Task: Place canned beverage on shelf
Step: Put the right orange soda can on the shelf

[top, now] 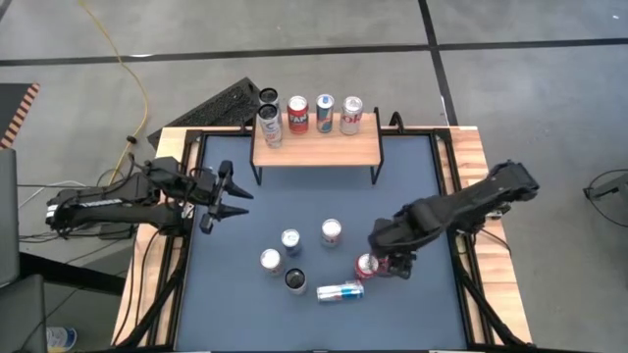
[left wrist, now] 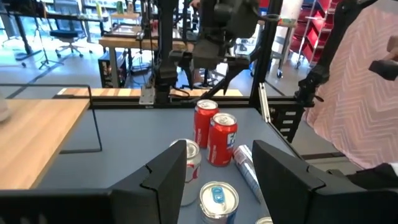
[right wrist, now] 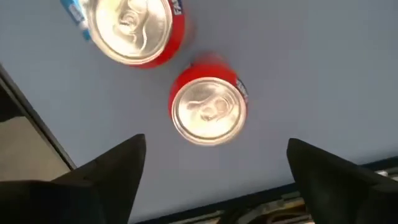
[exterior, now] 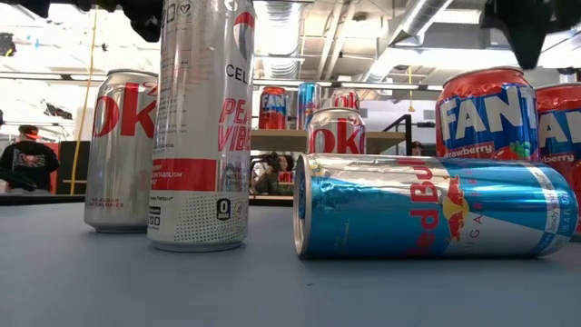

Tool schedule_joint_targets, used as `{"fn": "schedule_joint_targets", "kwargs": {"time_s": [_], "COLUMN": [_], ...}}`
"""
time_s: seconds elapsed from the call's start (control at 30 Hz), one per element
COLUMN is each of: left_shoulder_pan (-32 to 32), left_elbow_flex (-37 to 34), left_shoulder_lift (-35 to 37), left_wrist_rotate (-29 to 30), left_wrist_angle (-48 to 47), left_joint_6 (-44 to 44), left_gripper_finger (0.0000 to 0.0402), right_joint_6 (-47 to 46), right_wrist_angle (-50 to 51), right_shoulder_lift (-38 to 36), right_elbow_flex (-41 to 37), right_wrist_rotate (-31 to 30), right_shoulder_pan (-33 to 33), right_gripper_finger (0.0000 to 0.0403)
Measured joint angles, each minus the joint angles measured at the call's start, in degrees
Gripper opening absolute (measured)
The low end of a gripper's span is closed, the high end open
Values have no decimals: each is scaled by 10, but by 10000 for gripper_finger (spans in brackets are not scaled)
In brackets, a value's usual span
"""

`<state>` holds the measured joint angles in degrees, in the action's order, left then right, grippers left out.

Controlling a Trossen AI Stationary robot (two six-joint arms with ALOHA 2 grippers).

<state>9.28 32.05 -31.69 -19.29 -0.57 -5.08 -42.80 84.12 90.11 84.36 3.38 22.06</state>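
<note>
The shelf (top: 316, 148) stands at the table's (top: 412, 196) far edge, centred, and carries 4 upright cans along its back: a tall silver one (top: 271, 126) at the left end, then a red one (top: 298, 115), a blue-and-silver one (top: 325, 114) and a silver one (top: 351, 116). 1 more dark-topped can (top: 267, 97) stands on the shelf just behind the tall silver one.

The right gripper (top: 385, 265) hangs over the table's near-right part, above 2 red Fanta cans (right wrist: 208, 111) that stand side by side there. Its fingers (right wrist: 106, 168) are spread wide, well clear of the can tops, gripping nothing. A Red Bull can (top: 340, 291) lies on its side just beside the red pair, toward the near edge.

More cans stand upright near the table's middle: 1 silver (top: 332, 232), 1 blue-topped (top: 291, 240), 1 silver (top: 270, 261) and a tall dark-topped one (top: 296, 280).

The left gripper (top: 224, 199) waits over the table's left edge, fingers partly open and empty.
</note>
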Motion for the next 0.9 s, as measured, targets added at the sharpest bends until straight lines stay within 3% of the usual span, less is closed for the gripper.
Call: {"fn": "schedule_joint_targets", "kwargs": {"time_s": [0.1, 0.23, 0.5, 0.63, 0.9], "left_shoulder_pan": [0, 0, 0, 0, 0], "left_elbow_flex": [0, 0, 0, 0, 0], "left_shoulder_lift": [-1, -5, -6, -6, -6], "left_wrist_rotate": [-11, -14, -19, -19, -20], "left_wrist_angle": [1, -1, -6, -7, -18], "left_joint_6": [4, 7, 5, 5, -2], "left_gripper_finger": [174, 174, 174, 174, 174], "right_joint_6": [19, 2, -95, -79, -94], "right_wrist_angle": [0, -7, -52, -135, -126], "right_shoulder_lift": [23, 37, -62, -91, -89], "right_elbow_flex": [0, -7, -69, -100, -143], "right_wrist_rotate": [-5, -61, -110, -113, -89], "right_shoulder_pan": [-2, 10, 21, 27, 29], "right_gripper_finger": [386, 385, 375, 375, 375]}}
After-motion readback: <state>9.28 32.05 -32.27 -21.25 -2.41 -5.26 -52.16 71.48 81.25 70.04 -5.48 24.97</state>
